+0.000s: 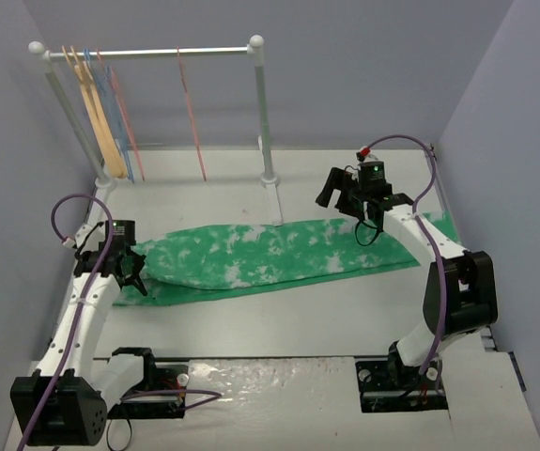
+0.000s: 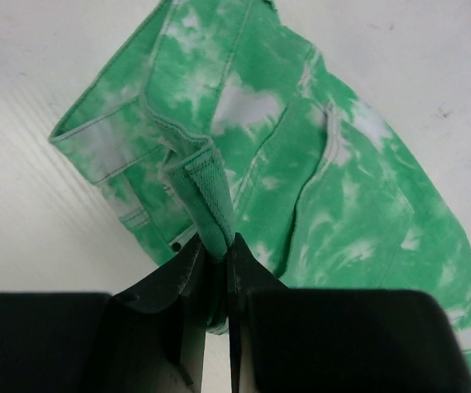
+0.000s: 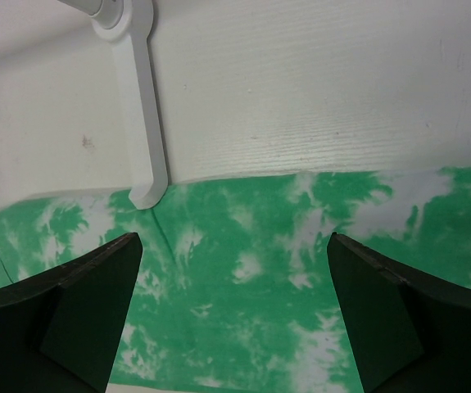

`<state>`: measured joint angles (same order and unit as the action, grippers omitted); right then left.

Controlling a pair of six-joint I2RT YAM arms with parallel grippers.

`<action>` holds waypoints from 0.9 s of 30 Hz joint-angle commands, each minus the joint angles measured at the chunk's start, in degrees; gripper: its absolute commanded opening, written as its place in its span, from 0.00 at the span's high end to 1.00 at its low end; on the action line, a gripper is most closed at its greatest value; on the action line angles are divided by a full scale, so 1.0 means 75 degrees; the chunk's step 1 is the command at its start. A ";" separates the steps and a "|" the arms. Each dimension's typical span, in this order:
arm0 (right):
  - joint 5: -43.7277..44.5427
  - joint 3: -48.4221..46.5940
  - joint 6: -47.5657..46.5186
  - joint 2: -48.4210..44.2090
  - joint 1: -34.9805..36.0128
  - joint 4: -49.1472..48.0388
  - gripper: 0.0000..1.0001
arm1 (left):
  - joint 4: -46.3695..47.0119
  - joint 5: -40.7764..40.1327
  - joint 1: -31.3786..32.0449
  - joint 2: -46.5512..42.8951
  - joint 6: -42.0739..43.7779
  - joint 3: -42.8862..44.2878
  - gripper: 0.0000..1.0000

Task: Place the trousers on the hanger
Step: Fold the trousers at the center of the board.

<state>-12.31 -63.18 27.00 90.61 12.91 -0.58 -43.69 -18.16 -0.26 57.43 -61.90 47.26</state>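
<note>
The left arm (image 1: 80, 310), at 8 o'clock in the top view, and the right arm (image 1: 420, 246), at 4 o'clock, have white link shells joined by bulky black joint housings. A thin purple cable (image 1: 82, 195) loops off each; the right one's ends in a small red plug (image 1: 369, 150). A green light (image 1: 116, 226) glows on each black wrist block. The left gripper (image 2: 219, 246) and right gripper (image 3: 233, 246) have matte black, wedge-shaped fingers (image 3: 88, 303)
</note>
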 commanded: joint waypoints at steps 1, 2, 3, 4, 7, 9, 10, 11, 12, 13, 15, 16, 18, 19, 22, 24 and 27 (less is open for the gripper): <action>0.0002 -0.0119 -0.0050 -0.0058 0.0072 -0.0239 0.06 | -0.1029 -0.0514 -0.0283 -0.0313 -0.0292 0.0339 0.97; 0.0033 -0.0113 -0.0050 -0.0064 0.0072 -0.0239 0.06 | -0.1172 -0.0588 -0.0308 -0.0357 -0.0323 0.0296 0.93; 0.0063 -0.0105 -0.0050 -0.0069 0.0070 -0.0237 0.06 | -0.1302 -0.0646 -0.0337 -0.0403 -0.0363 0.0243 0.90; 0.0084 -0.0096 -0.0050 -0.0069 0.0060 -0.0228 0.05 | -0.1390 -0.0630 -0.0377 -0.0451 -0.0435 0.0165 0.86; 0.0139 -0.0096 -0.0050 -0.0058 0.0043 -0.0227 0.06 | -0.1789 -0.0421 -0.0422 -0.0480 -0.0530 0.0131 0.61; 0.0212 -0.0086 -0.0050 -0.0077 0.0027 -0.0208 0.06 | -0.1842 -0.0219 -0.0431 -0.0552 -0.0360 0.0229 0.49; 0.0238 -0.0084 -0.0065 -0.0081 0.0018 -0.0189 0.06 | -0.1889 -0.0162 -0.0426 -0.0591 -0.0279 0.0302 0.43; 0.0267 -0.0084 -0.0077 -0.0085 0.0007 -0.0170 0.06 | -0.1947 -0.0111 -0.0422 -0.0620 -0.0171 0.0431 0.39; 0.0299 -0.0084 -0.0082 -0.0090 -0.0004 -0.0154 0.06 | -0.2005 -0.0058 -0.0422 -0.0647 -0.0044 0.0584 0.37; 0.0332 -0.0084 -0.0090 -0.0093 -0.0015 -0.0130 0.06 | -0.2096 -0.0018 -0.0422 -0.0672 0.0079 0.0728 0.35; 0.0447 -0.0074 -0.0128 -0.0114 -0.0032 -0.0079 0.06 | -0.2156 0.0017 -0.0422 -0.0738 0.0397 0.1000 0.35; 0.0537 -0.0072 -0.0141 -0.0116 -0.0033 -0.0066 0.06 | -0.1959 0.0126 -0.0413 -0.0788 0.0782 0.1111 0.35; 0.0617 -0.0056 -0.0153 -0.0071 -0.0024 -0.0029 0.06 | -0.1616 0.0474 -0.0386 -0.0789 0.1407 0.1094 0.38; 0.0636 -0.0043 -0.0146 -0.0045 -0.0031 -0.0028 0.06 | -0.1269 0.0633 -0.0354 -0.0724 0.1599 0.1035 0.40; 0.0673 0.0052 -0.0095 0.0104 -0.0028 -0.0011 0.08 | -0.0604 0.1100 -0.0123 -0.0073 0.1733 0.0749 0.43; 0.0728 0.0105 -0.0052 0.0188 -0.0036 -0.0007 0.09 | -0.0230 0.1198 0.0022 0.0182 0.1639 0.0543 0.43; 0.0977 0.0354 0.0132 0.0405 -0.0090 -0.0039 0.14 | 0.0518 0.0895 0.0865 0.0842 0.1098 0.0109 0.46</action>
<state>-8.39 -62.53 26.76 91.75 12.80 0.43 -49.97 -11.26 -0.80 56.87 -51.73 51.53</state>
